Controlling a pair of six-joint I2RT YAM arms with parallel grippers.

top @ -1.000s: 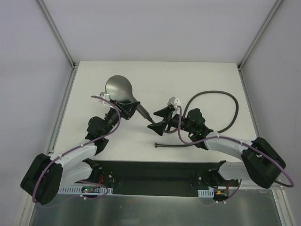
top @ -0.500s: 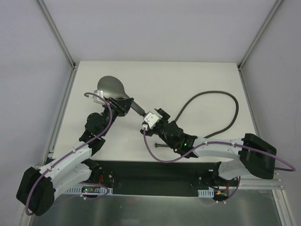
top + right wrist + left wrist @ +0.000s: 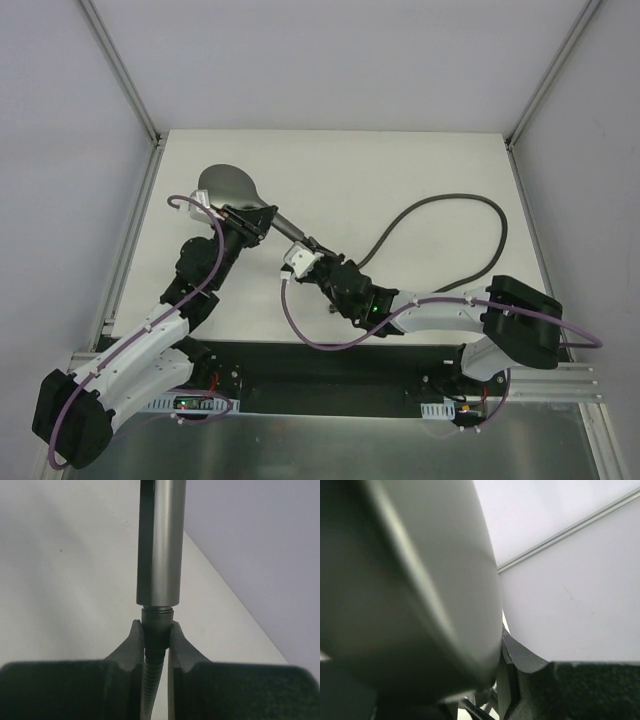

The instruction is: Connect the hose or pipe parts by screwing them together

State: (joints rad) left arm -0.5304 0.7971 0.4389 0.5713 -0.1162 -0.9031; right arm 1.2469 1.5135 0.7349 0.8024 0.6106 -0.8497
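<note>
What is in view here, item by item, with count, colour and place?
shower head: one, grey, over the table's left half, its handle pointing toward the centre
hose: one, dark grey, looping over the table's right half, its end fitting meeting the handle's tip
table: one, white, under everything
frame rails: two, silver, running to the table's back corners
cables: two, purple, along the arms
arms: two, white and black, reaching in from the near edge
left pincer: one, black, shut on the shower head
right pincer: one, black, shut on the hose's end fitting
</note>
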